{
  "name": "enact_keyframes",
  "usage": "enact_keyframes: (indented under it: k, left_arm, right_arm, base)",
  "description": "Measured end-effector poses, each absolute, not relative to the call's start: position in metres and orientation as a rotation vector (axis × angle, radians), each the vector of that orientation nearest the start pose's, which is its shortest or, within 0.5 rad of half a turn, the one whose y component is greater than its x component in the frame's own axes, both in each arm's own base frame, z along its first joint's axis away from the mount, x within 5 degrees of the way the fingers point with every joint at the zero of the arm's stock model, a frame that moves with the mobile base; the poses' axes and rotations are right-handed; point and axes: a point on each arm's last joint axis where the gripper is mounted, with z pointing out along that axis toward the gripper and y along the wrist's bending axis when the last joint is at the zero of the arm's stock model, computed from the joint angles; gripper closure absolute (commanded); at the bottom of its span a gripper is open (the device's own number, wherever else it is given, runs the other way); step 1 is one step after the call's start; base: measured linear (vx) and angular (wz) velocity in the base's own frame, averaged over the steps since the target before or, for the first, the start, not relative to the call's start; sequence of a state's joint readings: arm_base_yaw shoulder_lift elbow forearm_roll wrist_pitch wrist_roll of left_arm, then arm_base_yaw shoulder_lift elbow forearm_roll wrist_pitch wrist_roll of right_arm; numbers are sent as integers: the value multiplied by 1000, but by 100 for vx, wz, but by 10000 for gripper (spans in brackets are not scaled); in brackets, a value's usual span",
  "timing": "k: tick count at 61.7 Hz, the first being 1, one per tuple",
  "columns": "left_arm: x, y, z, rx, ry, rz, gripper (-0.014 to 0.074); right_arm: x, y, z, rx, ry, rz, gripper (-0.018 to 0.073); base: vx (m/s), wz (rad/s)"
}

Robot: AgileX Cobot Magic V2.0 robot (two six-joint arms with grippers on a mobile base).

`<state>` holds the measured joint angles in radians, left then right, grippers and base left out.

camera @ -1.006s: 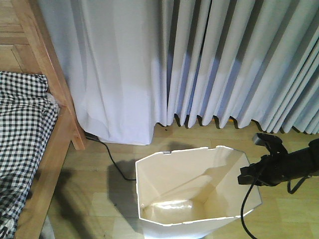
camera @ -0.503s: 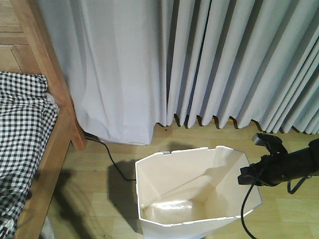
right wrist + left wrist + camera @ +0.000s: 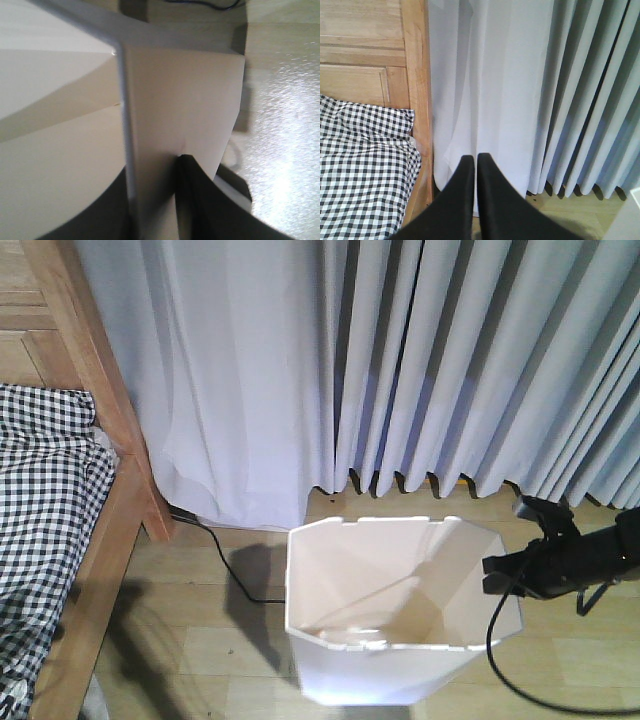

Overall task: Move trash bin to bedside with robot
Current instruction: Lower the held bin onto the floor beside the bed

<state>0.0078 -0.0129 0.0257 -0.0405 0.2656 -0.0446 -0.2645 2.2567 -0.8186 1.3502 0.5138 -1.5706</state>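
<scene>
The right gripper (image 3: 492,575) is clamped on the right-hand rim of the trash bin (image 3: 370,685). In the right wrist view the gripper (image 3: 150,182) straddles the thin white wall. One black finger (image 3: 197,200) presses the outside of the wall. The other sits against the inner face, so the jaws are narrowed to the wall's thickness. The slim black arm (image 3: 600,555) reaches in from the right edge, and a black cable (image 3: 490,640) hangs from it beside the bin.

The bin stands on the wooden floor (image 3: 190,640), just in front of the pale curtain (image 3: 400,360). It is to the right of the bed (image 3: 110,440) and apart from its wooden frame. A strip of bare floor and a second black cable (image 3: 225,565) lie between them. The checked bedding (image 3: 40,510) lies on the bed at the left edge.

The left gripper (image 3: 471,159) is pinched closed with nothing between its fingertips. It hangs in the air and points at the curtain beside the bed's wooden post (image 3: 415,75).
</scene>
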Motion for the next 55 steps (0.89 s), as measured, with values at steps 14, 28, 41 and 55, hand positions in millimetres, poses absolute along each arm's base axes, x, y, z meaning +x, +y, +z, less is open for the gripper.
enact_keyframes:
  k: [14,28,41,55]
  left_arm:
    - [55,-1,181,-73,1761,-64,602]
    - [55,-1,181,-73,1761,-64,602]
    - [55,-1,181,-73,1761,-64,602]
    - [55,-1,181,-73,1761,-64,602]
  right_arm:
    - [320,-47,-32,28,2872,575,561]
    - [339,-53,-73,16,2920,578,554]
    - [350,-55,-107,-15,2939,611,548]
    - [365,-57,-142,9,2922,645,542]
  base:
    - [0,0]
    - [0,0]
    - [0,0]
    - [0,0]
